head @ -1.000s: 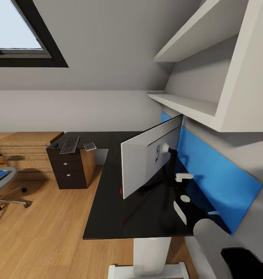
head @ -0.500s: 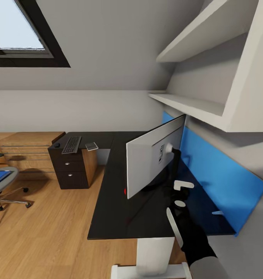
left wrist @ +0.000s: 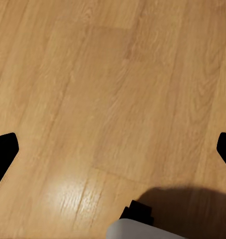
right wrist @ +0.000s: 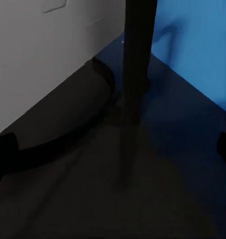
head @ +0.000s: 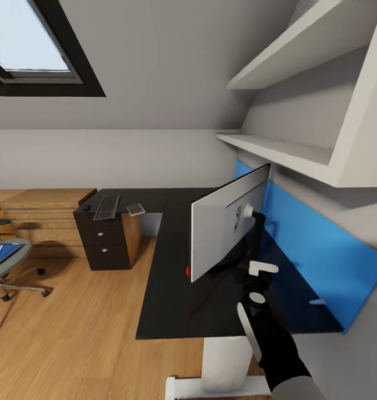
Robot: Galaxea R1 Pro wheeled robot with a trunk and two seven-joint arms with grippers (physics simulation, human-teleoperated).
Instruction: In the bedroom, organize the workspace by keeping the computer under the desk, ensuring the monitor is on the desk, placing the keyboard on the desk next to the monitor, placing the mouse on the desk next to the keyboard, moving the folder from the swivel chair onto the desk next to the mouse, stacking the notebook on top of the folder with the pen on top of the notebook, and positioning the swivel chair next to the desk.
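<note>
The monitor [head: 228,222] is being shown standing on the black desk [head: 171,300] with its grey back turned toward the camera, its stand [right wrist: 137,55] rising just ahead of the right gripper [head: 259,278], whose fingers are being held spread and empty. The keyboard [head: 107,206], notebook [head: 135,209] and mouse [head: 86,208] are lying on the far wing, the folder [head: 0,253] on the swivel chair [head: 5,266]. The left gripper [left wrist: 113,149] is being held open over the wooden floor [left wrist: 113,89].

Skylight [head: 27,47], wall shelves [head: 299,100], wooden floor [head: 71,333]
</note>
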